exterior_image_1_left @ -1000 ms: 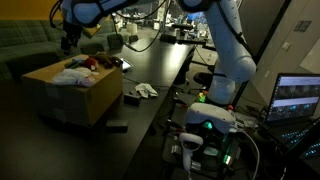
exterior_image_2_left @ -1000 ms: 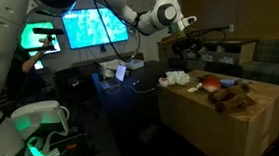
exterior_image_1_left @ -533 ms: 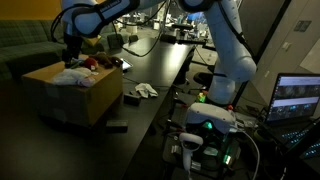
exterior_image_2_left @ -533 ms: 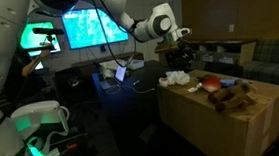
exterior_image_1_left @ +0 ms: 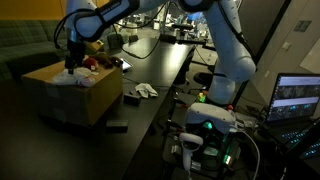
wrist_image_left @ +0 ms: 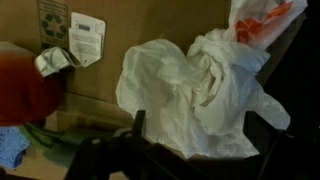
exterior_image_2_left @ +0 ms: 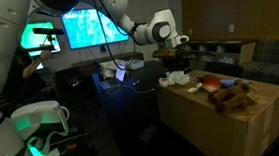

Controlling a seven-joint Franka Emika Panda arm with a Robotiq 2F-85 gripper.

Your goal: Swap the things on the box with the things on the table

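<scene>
White plastic bag: crumpled on top of the cardboard box (exterior_image_1_left: 75, 95), which stands at one edge of the counter (exterior_image_1_left: 160, 70).
Fingers (wrist_image_left: 137, 125): spread open with the bag between them; contact cannot be told.
Arm (exterior_image_2_left: 156, 30): bent down over the box top.
Red object (wrist_image_left: 22, 85): on the box, beside the bag.
Plush toy (exterior_image_2_left: 231, 96): brown, on the box, apart from the fingers.
White item (exterior_image_1_left: 146, 91): on the counter, just beside the box.

One box (exterior_image_1_left: 80, 102), one brown toy (exterior_image_2_left: 231, 97), one white plastic bag, one tabletop white bundle (exterior_image_1_left: 146, 91)
</scene>
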